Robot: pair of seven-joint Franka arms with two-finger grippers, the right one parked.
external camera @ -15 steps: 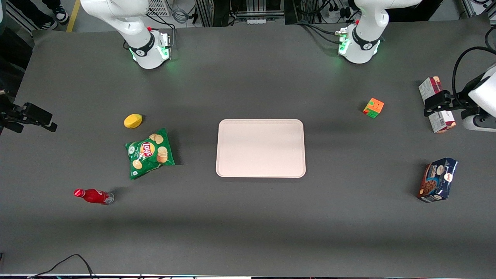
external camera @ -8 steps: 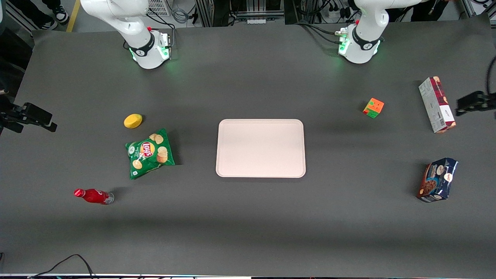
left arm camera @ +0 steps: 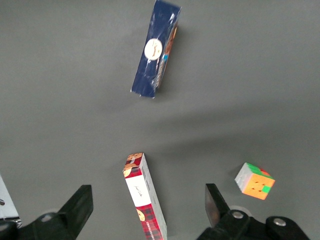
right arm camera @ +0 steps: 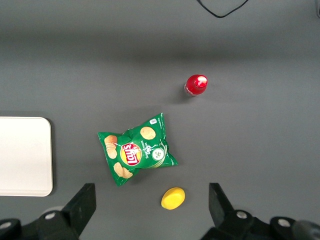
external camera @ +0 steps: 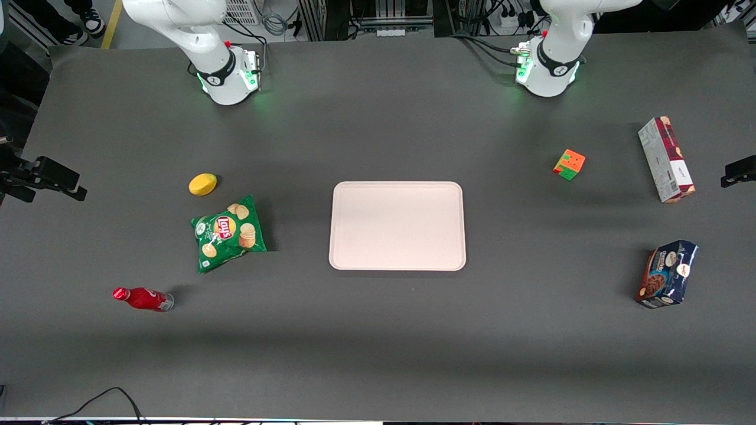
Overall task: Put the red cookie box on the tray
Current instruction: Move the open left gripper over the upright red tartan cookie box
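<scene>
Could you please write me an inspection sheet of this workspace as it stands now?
Surface: dark grey table.
Job's things: red cookie box on the table toward the working arm's end; tray at the middle, nothing on it.
Clutter: puzzle cube, blue cookie package, chip bag, lemon, red bottle.
Grippers: left pincer open, above the red box, holding nothing.
Cables: black cable at the table edge nearest the camera.
Surroundings: metal frames and wiring past the arm bases.
</scene>
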